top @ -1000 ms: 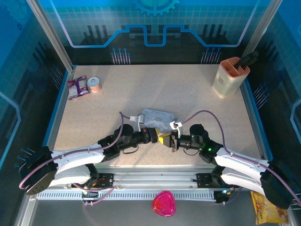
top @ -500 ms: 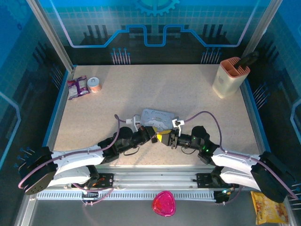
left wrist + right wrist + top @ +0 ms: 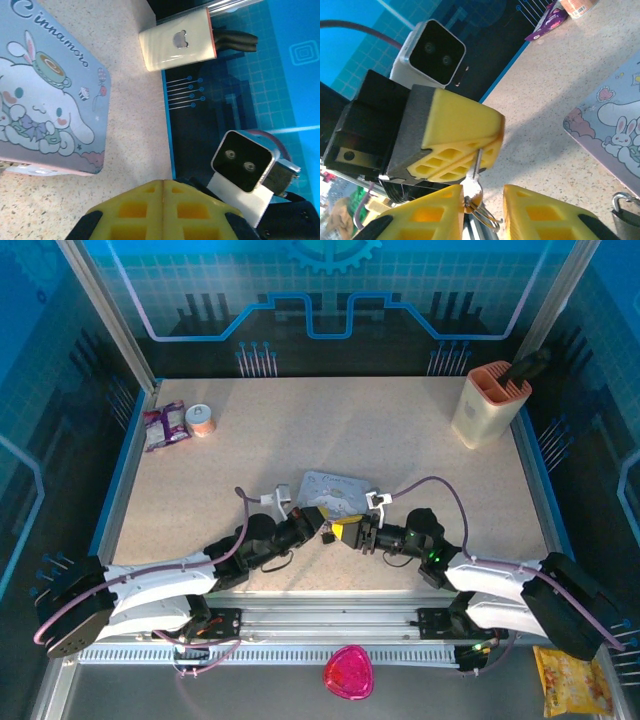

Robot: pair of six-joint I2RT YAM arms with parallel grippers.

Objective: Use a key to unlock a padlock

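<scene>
Hanging at frame centre: thin grey metal key (image 3: 477, 167), pinched by its tip in the clenched left end effector (image 3: 487, 145). Right end effector (image 3: 485, 210) stands released around its ringed head. Small dark padlock (image 3: 625, 219) is seen lower right, on the table (image 3: 560, 100). Risk: key may be twisted or dropped, so little of it being gripped.

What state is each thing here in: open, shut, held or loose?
Left gripper: jaws shut on the key.
Right gripper: jaws open, key's ring between them.
Key: held by its blade, not in the padlock.
Padlock: by the tin, untouched.
Tin: flat, lid shut.
Holder: upright.
</scene>
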